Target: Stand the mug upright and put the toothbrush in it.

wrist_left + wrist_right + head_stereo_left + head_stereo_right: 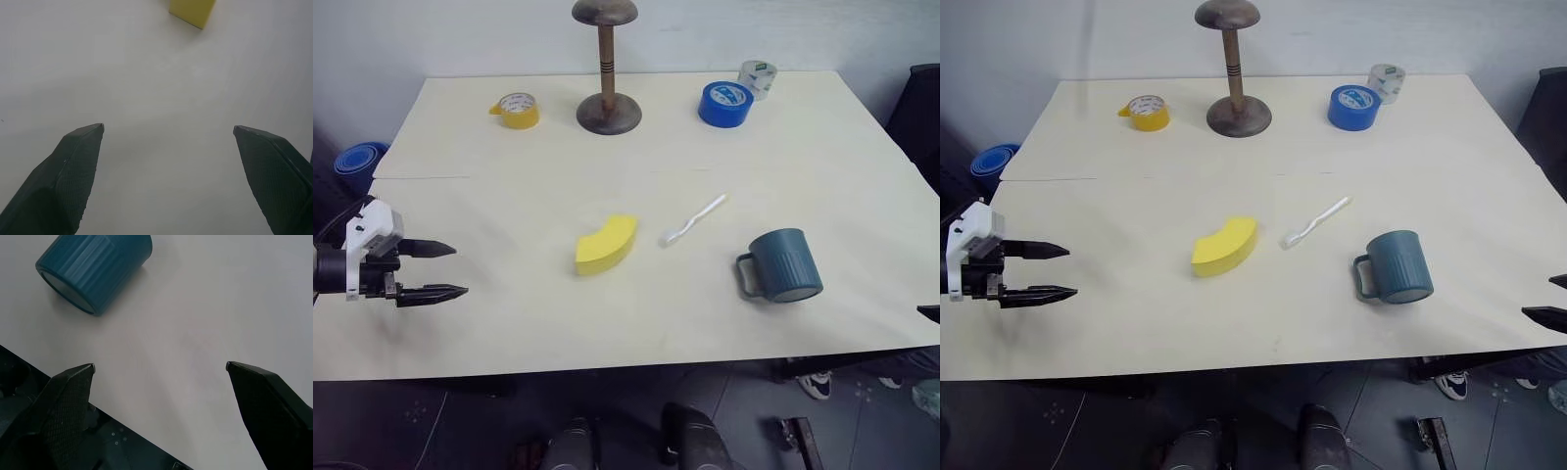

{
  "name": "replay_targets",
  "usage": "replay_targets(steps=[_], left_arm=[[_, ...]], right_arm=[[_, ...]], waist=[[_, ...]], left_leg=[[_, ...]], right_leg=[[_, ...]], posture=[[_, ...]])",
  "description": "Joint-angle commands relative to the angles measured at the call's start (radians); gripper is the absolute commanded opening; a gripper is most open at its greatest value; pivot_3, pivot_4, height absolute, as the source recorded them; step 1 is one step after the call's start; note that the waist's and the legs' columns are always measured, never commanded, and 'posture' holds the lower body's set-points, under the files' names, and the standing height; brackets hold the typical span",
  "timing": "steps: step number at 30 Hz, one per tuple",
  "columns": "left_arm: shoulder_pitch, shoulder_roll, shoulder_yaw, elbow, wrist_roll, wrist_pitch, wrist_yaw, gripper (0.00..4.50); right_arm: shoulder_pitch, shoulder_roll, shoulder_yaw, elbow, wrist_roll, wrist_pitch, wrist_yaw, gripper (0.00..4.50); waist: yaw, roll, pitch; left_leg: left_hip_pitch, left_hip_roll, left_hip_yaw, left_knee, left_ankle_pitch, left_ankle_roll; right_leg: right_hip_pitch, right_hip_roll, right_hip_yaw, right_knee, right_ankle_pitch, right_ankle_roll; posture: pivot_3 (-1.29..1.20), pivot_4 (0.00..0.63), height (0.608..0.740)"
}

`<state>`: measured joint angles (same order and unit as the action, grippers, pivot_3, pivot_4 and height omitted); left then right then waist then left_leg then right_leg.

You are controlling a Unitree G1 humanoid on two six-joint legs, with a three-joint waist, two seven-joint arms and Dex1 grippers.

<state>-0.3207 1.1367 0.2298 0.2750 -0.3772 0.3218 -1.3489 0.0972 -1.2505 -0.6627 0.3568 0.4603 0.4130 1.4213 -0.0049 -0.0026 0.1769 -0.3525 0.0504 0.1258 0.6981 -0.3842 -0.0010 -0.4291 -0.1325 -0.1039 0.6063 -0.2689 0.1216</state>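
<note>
On the near right part of the table (pixel 509 333) the mug (pixel 785 264) is lying on its side, loop handle sticking out to the left, open mouth facing away from the near edge; looks like ceramic or hard plastic, so stiff and probably a bit heavy, and being round it will likely roll if nudged from the side; the ribbed wall should give the fingers some bite. Best bet is pinching the rim or straddling the ribbed body across its width, then tipping it up onto its base; the handle looks too thin a target to count on.

Just to the left and a bit farther off lies the toothbrush (pixel 693 219), flat on the table, bristled head at the near left end; it's a slim light plastic stick, rigid enough, but lying so low that it could skate away under the fingertips; mid-handle is the sensible place to grab. A yellow sponge (pixel 606 244) sits left of it, not touching.

Left gripper (pixel 445 270) hovers over the near left of the table, jaws spread wide, holding nothing; right gripper (pixel 159 367) hangs over the near right edge close to the mug, also wide apart and empty.
</note>
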Motion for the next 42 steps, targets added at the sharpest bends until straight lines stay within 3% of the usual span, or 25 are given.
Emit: replay_targets(steps=[1,12,24,30,36,42], left_arm=[[-0.011,0.006,0.014,0.002,0.006,-0.024,0.001,4.50],[0.010,-0.002,0.024,-0.024,-0.001,0.004,0.036,4.50],[-0.026,-0.023,0.010,-0.048,-0.033,0.063,0.049,4.50],[-0.187,-0.149,-0.056,-0.151,-0.105,0.196,0.101,4.50],[-0.335,-0.257,-0.211,-0.257,-0.085,0.282,0.126,4.50],[-0.420,-0.363,-0.416,-0.120,0.166,0.108,0.224,4.50]], right_arm=[[-0.022,-0.001,0.001,-0.002,-0.007,-0.022,-0.003,4.47],[-0.043,0.017,0.017,0.018,-0.034,-0.066,-0.024,4.47],[0.027,0.053,-0.087,-0.120,0.027,0.117,-0.067,4.47],[0.098,0.119,-0.233,-0.501,0.227,0.422,-0.099,4.47],[0.111,0.219,-0.276,-0.885,0.479,0.641,-0.268,4.47],[0.075,0.284,-0.277,-1.038,0.664,0.688,-0.468,4.47]], waist=[[0.000,0.000,0.000],[0.000,0.000,0.000],[0.003,0.000,0.000],[0.013,0.000,0.000],[0.029,-0.002,0.000],[0.037,-0.003,0.000]], left_leg=[[0.000,0.000,0.000,0.000,0.000,0.000],[0.000,0.000,0.000,0.000,0.000,0.000],[0.000,0.000,0.000,0.001,0.000,0.000],[0.000,0.000,-0.001,0.002,0.000,0.000],[0.000,-0.001,-0.003,0.003,0.000,0.000],[-0.001,-0.002,-0.004,0.004,0.000,0.000]], right_leg=[[0.000,0.000,0.000,0.000,0.000,0.000],[0.000,0.000,0.000,0.000,0.000,0.000],[0.000,0.000,0.000,0.001,0.000,0.000],[0.000,0.000,0.000,0.003,0.000,0.000],[0.000,0.000,0.000,0.005,0.001,0.001],[0.002,0.000,0.000,0.003,0.001,0.001]], posture=[[0.00,0.150,0.740],[0.00,0.150,0.740],[0.00,0.150,0.740],[0.00,0.150,0.740],[0.00,0.150,0.740],[0.00,0.150,0.740]])
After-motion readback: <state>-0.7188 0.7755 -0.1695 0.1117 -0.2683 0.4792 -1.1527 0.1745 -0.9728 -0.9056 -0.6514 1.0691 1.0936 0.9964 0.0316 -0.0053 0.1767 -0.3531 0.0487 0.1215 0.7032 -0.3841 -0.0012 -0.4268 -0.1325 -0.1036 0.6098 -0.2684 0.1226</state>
